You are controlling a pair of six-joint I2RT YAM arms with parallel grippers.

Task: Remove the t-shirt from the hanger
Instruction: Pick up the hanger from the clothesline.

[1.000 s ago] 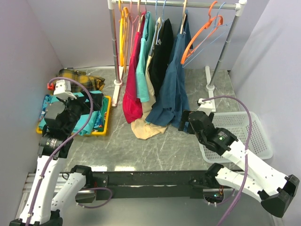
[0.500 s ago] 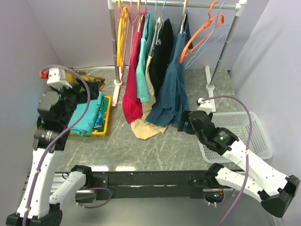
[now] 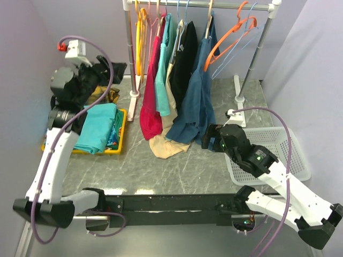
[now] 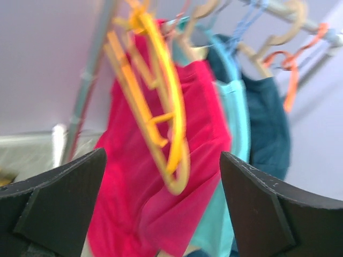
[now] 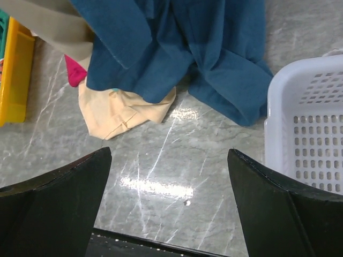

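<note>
Left wrist view: my left gripper (image 4: 162,156), jaws wide and empty, faces the crimson cloth t-shirt (image 4: 198,128) just behind yellow plastic hangers (image 4: 155,101); unhooking not yet begun.

On my feeds I saw yellow hangers (image 3: 141,32), a crimson t-shirt (image 3: 151,115), a turquoise shirt (image 3: 162,85), a beige garment (image 3: 166,145), a black garment (image 3: 185,59) and a dark blue garment (image 3: 195,107), each one a single plain colour, and an orange hanger (image 3: 230,37). The tray (image 3: 122,134) was bright yellow, the folded cloth (image 3: 96,128) in it was plain teal, and the bundle (image 3: 107,96) behind it showed a yellow-and-dark plaid. The basket (image 3: 292,155) was white with a grid of small holes, the table (image 3: 177,171) read grey with pale marble veining, and the walls (image 3: 80,27) were a soft lilac.
</note>
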